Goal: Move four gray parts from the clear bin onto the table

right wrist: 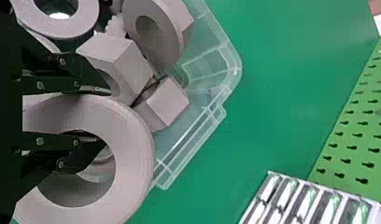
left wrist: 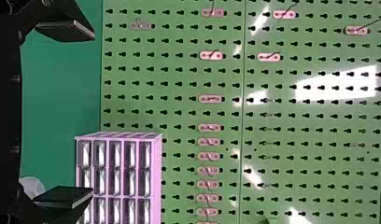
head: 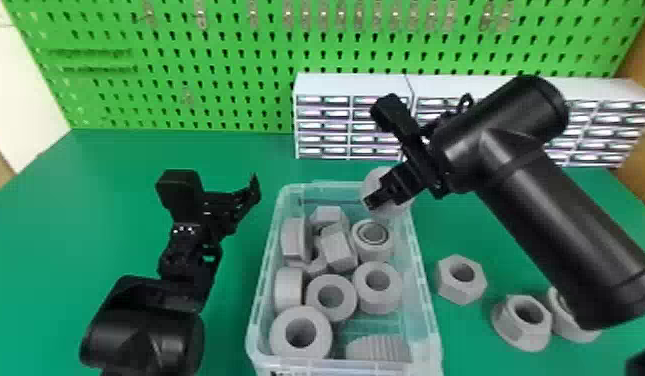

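Right end effector [right wrist: 107,115] pinches gray ring [right wrist: 133,154] by one wall, near clear bin's [head: 422,265] upper-right corner in head view. Lopsided grip could let ring swing, clip rim, drop. Left end effector [left wrist: 67,113] spread. Three gray parts [head: 461,280] on worktop [head: 226,325], lower right.

Clear bin [head: 336,368] from head, closer from right wrist

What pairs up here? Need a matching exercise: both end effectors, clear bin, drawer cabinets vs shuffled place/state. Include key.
1. Right end effector
2. Clear bin
3. Left end effector
4. Drawer cabinets

A. At the foot of the green pegboard
B. Open, holding nothing
C. Closed on a gray ring
D. On the table, several gray parts inside

Pairs: 1-C, 2-D, 3-B, 4-A
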